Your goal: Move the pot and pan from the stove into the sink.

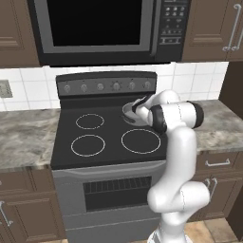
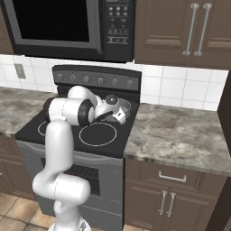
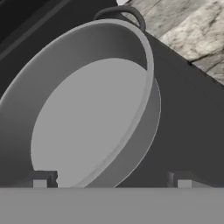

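Here the pot [image 3: 94, 109] sits on the stove's [image 1: 109, 137] back right burner, close by the stone counter [image 2: 180, 135]. My gripper [image 3: 112, 179] hovers just above its rim, fingers [image 3: 40, 180] apart, one tip over the inside and one outside the wall. I think nothing is touching yet, though the base views are too cramped to confirm.

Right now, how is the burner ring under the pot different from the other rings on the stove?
The back right ring is covered by the pot, while the front right ring lies bare and shows its whole white circle. The tool hangs over the pot's ring, one finger inside the rim; no tool is above the front ring. Both sit on the same black stove.
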